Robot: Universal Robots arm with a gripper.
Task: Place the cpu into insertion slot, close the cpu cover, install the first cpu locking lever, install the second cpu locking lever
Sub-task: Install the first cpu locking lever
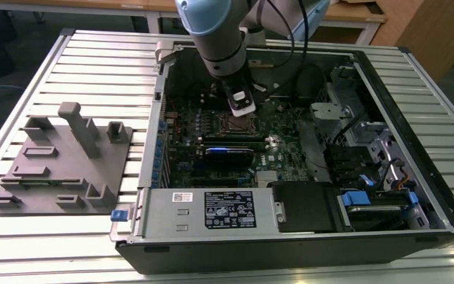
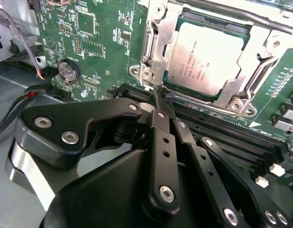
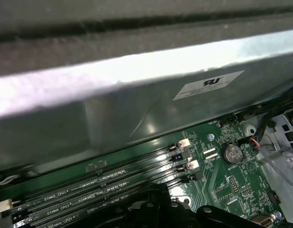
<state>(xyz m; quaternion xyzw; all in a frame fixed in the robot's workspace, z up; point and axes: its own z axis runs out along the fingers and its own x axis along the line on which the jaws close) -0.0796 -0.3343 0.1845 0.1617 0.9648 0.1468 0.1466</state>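
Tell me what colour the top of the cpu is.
Dull silver-grey, with faint dark print. The cpu shows best in the second wrist view, seated under the cpu cover.

Dull brushed-metal cpu (image 2: 210, 54) (matt), shiny steel cpu cover (image 2: 161, 42), black plastic gripper (image 2: 163, 102).

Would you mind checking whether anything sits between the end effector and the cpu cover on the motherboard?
Nothing visible does. In the second wrist view the end effector has its fingers closed together, tips right at the edge of the cpu cover, which lies over the cpu seated in the insertion slot. The black memory slots pass beneath the fingers.
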